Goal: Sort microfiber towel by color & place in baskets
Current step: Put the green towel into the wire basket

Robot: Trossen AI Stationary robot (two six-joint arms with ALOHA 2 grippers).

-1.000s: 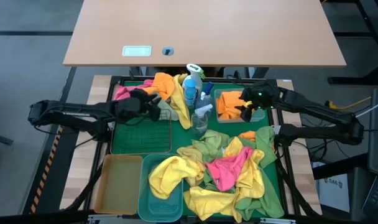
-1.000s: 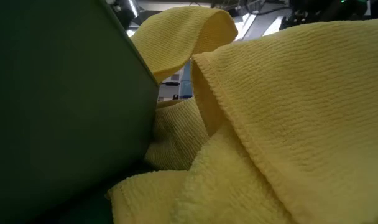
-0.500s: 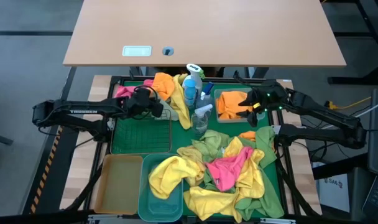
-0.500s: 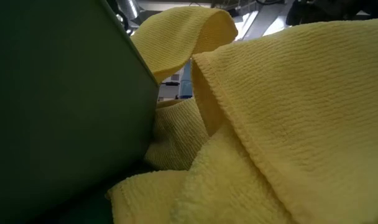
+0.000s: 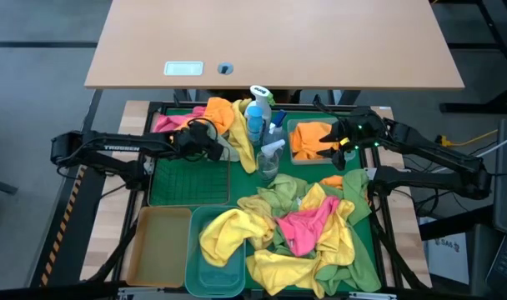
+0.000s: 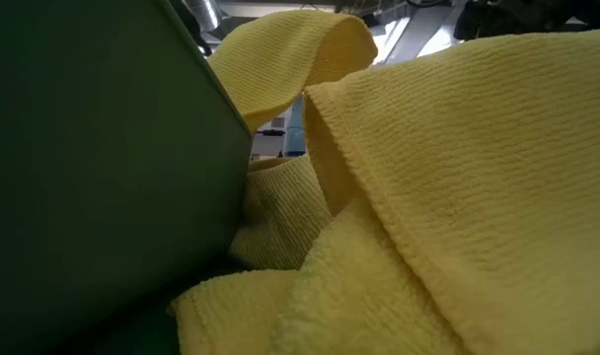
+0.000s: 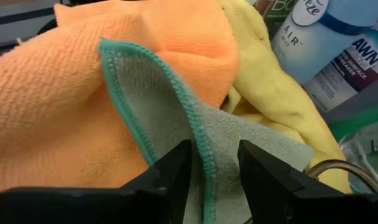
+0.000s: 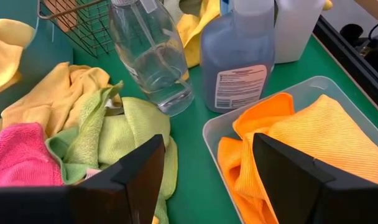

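Here the left claw [image 7: 211,163] sits at the back-left towel heap, its fingers closing on the teal-stitched edge of a grey-green towel [image 7: 176,118] lying over an orange towel [image 7: 58,106], with a yellow towel [image 7: 270,87] beside a blue spray bottle [image 5: 254,117]. The right claw [image 8: 207,171] hangs wide open, holding nothing, just over the clear basket [image 5: 297,157] that holds orange towels [image 5: 308,138]. Mixed towel pile [image 5: 299,229] lies on the green table top at the front right. A yellow towel droops into the teal basket [image 5: 199,279]; the amber basket [image 5: 158,250] sits left of it.
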